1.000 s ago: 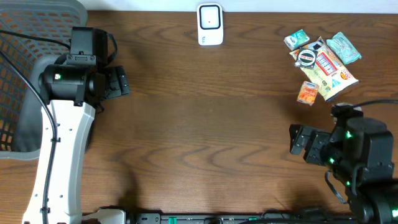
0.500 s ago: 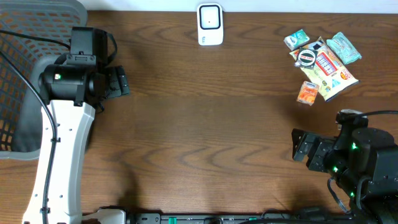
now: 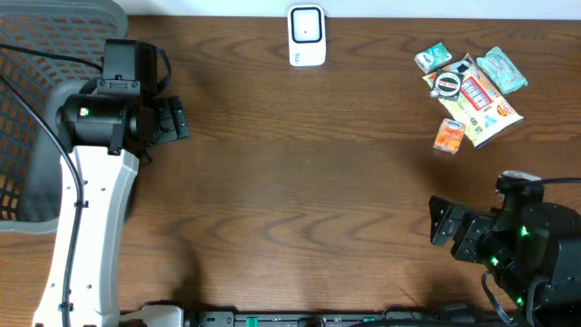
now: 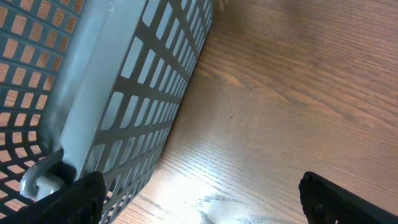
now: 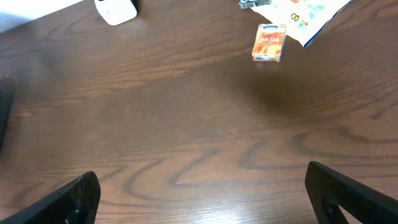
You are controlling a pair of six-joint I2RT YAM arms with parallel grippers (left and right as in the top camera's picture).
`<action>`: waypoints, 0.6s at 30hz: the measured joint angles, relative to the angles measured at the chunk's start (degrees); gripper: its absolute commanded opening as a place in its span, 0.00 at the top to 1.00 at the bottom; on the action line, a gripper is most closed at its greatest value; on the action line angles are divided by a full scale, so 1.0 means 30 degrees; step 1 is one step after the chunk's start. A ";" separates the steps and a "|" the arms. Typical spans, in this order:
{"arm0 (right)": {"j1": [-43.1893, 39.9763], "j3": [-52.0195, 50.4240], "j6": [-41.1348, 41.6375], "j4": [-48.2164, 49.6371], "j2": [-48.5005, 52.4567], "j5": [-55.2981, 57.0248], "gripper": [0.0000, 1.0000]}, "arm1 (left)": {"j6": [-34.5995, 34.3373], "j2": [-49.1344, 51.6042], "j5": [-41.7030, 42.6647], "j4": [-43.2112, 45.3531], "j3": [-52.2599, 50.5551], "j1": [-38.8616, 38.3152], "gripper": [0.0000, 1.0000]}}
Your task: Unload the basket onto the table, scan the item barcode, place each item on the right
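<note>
Since 1 second ago the right gripper (image 3: 442,222) has drawn back toward the near edge, jaws apart like the left gripper's (image 3: 179,121), while glossy snack packets (image 3: 472,91) and a small orange carton (image 5: 269,42) lie far right of the white scanner (image 3: 307,36) on wood-grain table (image 3: 290,182).

No text can be read with any certainty. The orange packet (image 5: 269,43) carries a small dark band of print near its top edge and some pale lettering across its front, but in the right wrist view both are too blurred to spell out. In the overhead view the red-and-white wrapper (image 3: 474,94) shows a row of white marks along its length, too small to make out. The white bag (image 3: 495,116) beneath it bears small coloured symbols, not legible. The round label on the small silvery packet has a ring of print, unreadable. The white scanner (image 3: 307,35) shows no lettering that can be read.
</note>
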 measured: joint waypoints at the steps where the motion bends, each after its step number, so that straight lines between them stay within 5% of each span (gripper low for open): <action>1: -0.0015 0.0000 0.0000 0.0007 -0.0058 0.0000 0.01 | 0.0000 0.0000 0.0000 0.0000 0.0000 0.0000 0.02; 18: -0.0138 0.0000 0.0000 -0.0124 -0.1231 0.0000 0.01 | 0.0000 0.0000 0.0000 0.0000 0.0000 0.0000 0.02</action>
